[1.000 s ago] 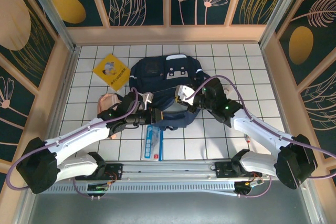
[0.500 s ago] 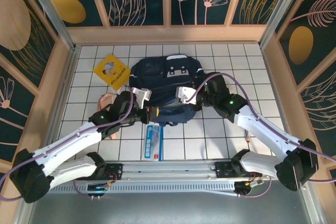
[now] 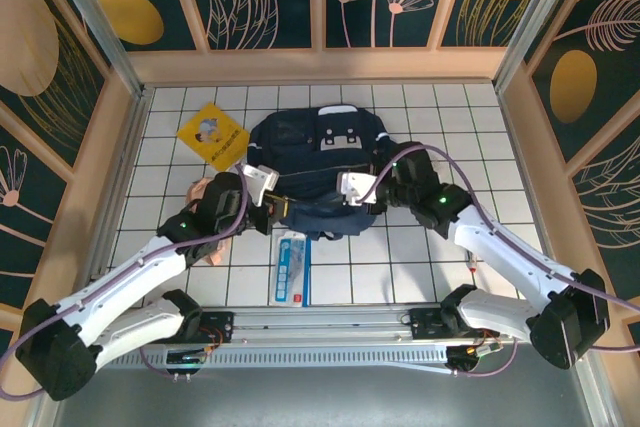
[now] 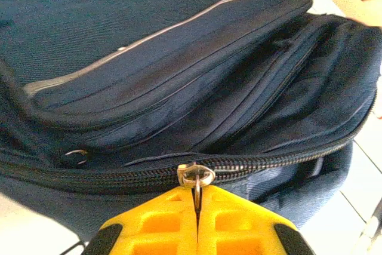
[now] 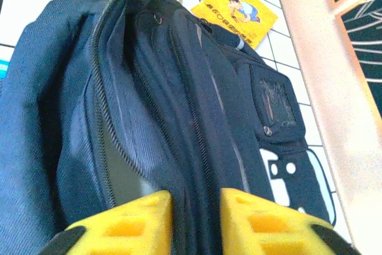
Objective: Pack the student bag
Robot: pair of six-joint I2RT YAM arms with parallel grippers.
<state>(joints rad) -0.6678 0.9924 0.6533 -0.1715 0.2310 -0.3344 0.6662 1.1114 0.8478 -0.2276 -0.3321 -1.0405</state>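
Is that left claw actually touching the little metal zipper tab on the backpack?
Touching. In the left wrist view the left gripper is shut, its yellow tips pinching the zipper tab of the backpack between them.

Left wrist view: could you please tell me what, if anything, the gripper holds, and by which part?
The left gripper is shut on the large navy-blue fabric backpack, pinching its small metal zipper pull.

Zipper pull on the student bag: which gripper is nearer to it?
Left. The left gripper is shut on the zipper pull; the right gripper straddles student bag fabric farther along the zip.
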